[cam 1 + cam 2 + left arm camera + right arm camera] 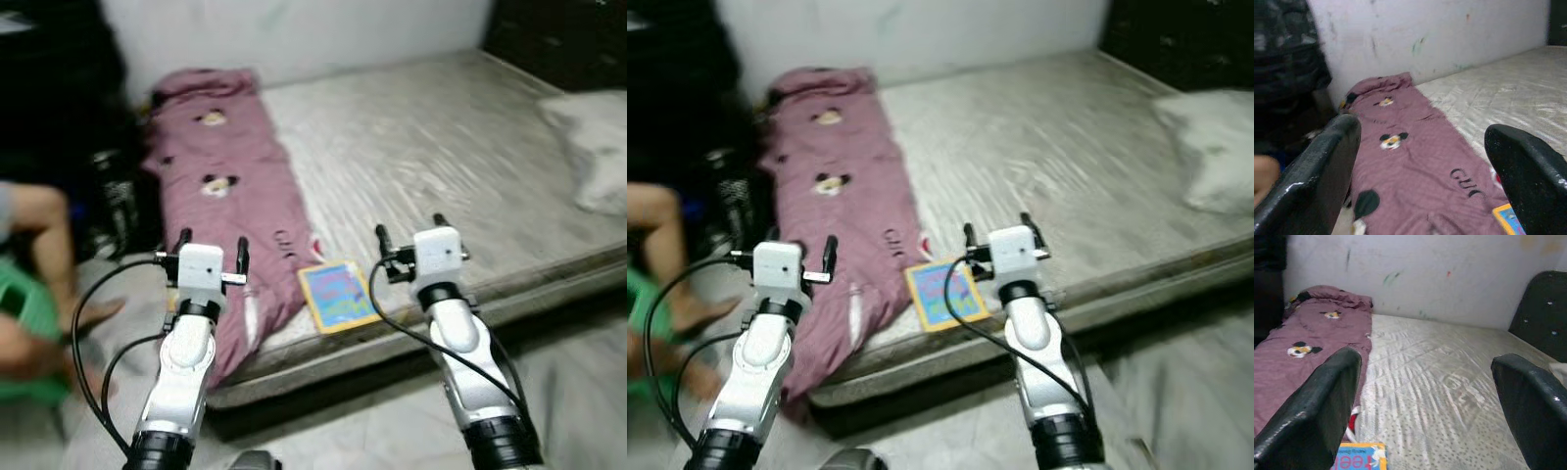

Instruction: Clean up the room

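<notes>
A colourful book lies at the bed's near edge beside a mauve blanket, both grippers poised with fingers released, ready to tidy.

Bare mattress, white wall, person's leg beside green stool.

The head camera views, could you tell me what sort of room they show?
Most likely a bedroom: a bare mattress lies on a bed, with a pink blanket along one side and a pillow on it.
</notes>
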Motion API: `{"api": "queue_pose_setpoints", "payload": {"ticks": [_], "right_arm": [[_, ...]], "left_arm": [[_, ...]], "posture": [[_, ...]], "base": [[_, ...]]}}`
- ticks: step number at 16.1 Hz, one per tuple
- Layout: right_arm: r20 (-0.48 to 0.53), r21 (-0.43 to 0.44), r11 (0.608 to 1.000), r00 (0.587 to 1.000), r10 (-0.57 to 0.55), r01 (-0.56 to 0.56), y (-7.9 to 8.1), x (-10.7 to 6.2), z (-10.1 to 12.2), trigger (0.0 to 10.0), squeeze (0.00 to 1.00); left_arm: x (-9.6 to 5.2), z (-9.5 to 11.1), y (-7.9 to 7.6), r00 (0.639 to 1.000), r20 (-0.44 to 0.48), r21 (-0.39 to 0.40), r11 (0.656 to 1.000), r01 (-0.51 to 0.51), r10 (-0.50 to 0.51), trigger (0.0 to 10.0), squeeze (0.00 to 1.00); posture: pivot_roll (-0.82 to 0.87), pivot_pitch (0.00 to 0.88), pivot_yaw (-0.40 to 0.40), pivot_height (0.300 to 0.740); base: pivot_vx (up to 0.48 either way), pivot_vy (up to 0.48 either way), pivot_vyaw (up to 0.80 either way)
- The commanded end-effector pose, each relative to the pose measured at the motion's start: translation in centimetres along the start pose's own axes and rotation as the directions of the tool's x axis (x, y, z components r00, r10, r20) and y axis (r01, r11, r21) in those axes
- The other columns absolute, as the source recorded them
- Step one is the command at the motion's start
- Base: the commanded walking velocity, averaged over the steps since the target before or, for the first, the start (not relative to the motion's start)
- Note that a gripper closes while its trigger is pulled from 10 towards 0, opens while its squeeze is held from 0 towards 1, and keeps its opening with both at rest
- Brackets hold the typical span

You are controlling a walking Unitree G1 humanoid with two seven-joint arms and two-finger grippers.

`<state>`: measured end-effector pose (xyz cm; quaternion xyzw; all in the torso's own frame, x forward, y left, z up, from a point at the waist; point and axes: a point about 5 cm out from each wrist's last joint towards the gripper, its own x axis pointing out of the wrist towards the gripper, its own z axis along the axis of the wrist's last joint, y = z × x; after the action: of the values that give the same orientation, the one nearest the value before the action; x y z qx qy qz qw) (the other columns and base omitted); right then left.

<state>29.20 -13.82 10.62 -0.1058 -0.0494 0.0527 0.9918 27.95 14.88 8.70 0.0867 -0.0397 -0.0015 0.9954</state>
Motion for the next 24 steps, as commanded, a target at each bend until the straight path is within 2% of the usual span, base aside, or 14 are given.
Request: {"api": "queue_pose_setpoints", "payload": {"ticks": [1,8,20,24], "right_arm": [[0.013,0.017,1.000,1.000,0.024,-0.024,0.87,0.26,0.40,10.0,0.00],[0.021,0.028,0.999,1.000,0.016,-0.017,0.82,0.30,0.48,10.0,0.00],[0.000,0.064,0.998,1.000,-0.005,0.005,0.73,0.18,0.18,10.0,0.00],[0.004,0.060,0.998,1.000,-0.002,0.002,0.71,0.17,0.21,10.0,0.00]], "left_arm": [[0.06,0.12,0.98,1.000,0.006,0.020,0.999,-0.029,0.029,10.0,0.00],[0.15,0.10,0.87,1.000,0.004,0.010,1.000,-0.019,0.019,10.0,0.00],[-0.02,0.16,0.47,1.000,0.008,-0.037,0.999,0.028,-0.027,10.0,0.00],[-0.07,0.25,0.30,0.999,0.014,-0.046,0.998,0.042,-0.041,10.0,0.00]], "posture": [[0.05,0.000,0.019,0.740],[0.04,0.000,0.020,0.740],[0.04,0.000,0.023,0.740],[0.04,0.000,0.022,0.740]], "base": [[0.000,0.000,0.78],[0.000,0.000,0.73],[0.000,0.000,-0.07],[0.300,0.000,-0.20]]}}
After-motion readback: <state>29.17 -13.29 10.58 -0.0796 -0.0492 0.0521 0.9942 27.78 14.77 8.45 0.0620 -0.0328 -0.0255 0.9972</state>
